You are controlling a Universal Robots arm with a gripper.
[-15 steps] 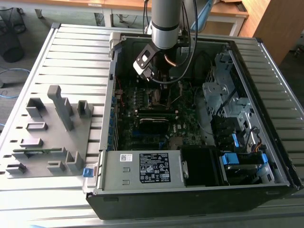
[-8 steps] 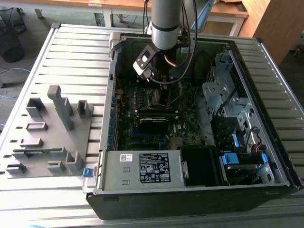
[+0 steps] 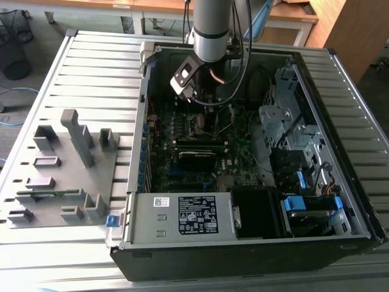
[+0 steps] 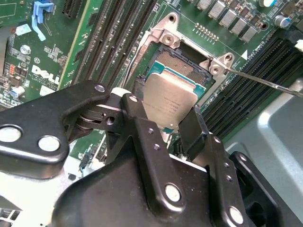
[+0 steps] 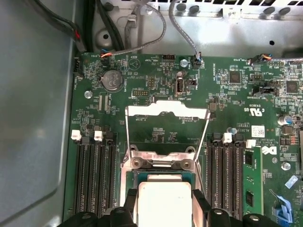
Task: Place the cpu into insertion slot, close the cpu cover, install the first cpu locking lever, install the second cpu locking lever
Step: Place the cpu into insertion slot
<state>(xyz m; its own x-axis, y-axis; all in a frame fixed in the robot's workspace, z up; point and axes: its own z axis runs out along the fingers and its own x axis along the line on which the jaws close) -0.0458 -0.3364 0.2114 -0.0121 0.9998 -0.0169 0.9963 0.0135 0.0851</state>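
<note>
While the arm [image 3: 211,24] dips into the open computer case [image 3: 243,261] on the slatted table [image 3: 55,67], a grey fixture rack [image 3: 67,164] sits off at the exterior view's left, well apart from the action. Further across, inside the case, lies the green motherboard [image 5: 156,87] with one round coin battery [image 5: 112,80] on it. Long black memory slots [image 5: 92,179] flank the socket on both sides. One cpu cover [image 5: 165,111] stands swung open, clear of the socket.

Now the hand [image 4: 163,111]. Its two black fingers [image 4: 137,123] are part open, clamped on opposite edges of the one cpu [image 4: 171,97]. The chip sits over the near part of the insertion slot [image 4: 182,64], whose pin field shows bare beyond it. I cannot tell whether chip and socket touch. One thin lever rod [image 4: 265,81] runs away from the socket's corner bracket, over the memory slots.
</note>
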